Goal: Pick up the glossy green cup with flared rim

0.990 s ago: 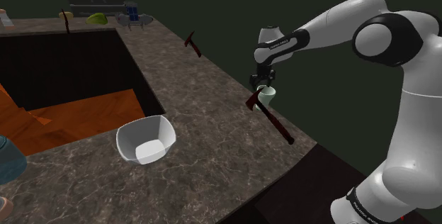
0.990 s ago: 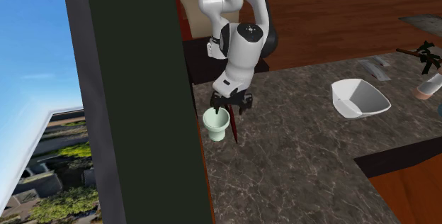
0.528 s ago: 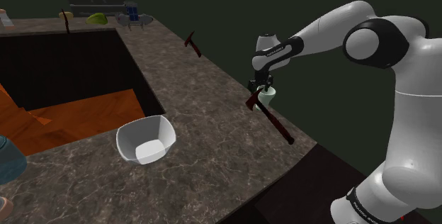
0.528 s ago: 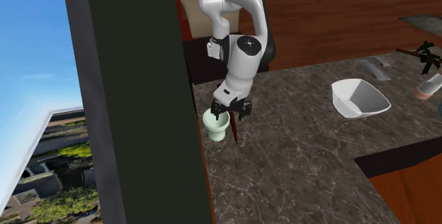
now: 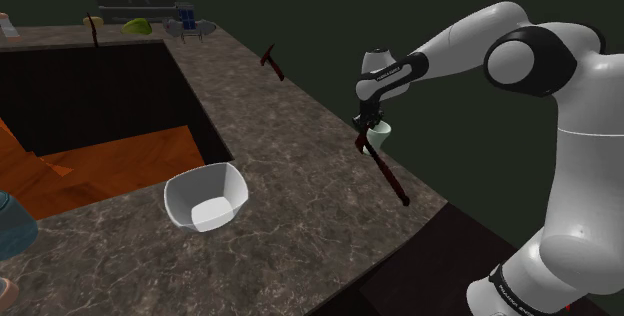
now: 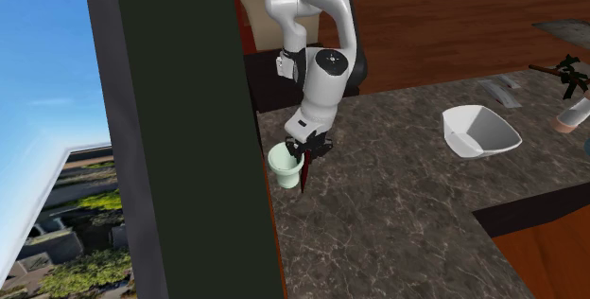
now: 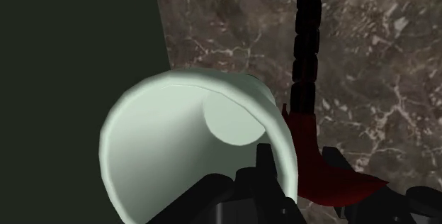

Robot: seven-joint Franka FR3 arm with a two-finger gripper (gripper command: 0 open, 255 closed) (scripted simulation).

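Since the frame before, the black gripper (image 6: pixel 304 148) had drawn its spread fingers together, and the dark red axe (image 5: pixel 385 169) had swung slightly steeper. Over the dark marble counter (image 5: pixel 290 214) the white arm (image 5: pixel 470 39) reached to just right of centre in the shoulder view. There the gripper pinched the wall of the pale green cup (image 7: pixel 177 130), one finger inside it. The cup sat at the counter's edge beside the dark wall (image 6: pixel 180 108), left of centre in the second exterior view, with the axe's head just beside it.
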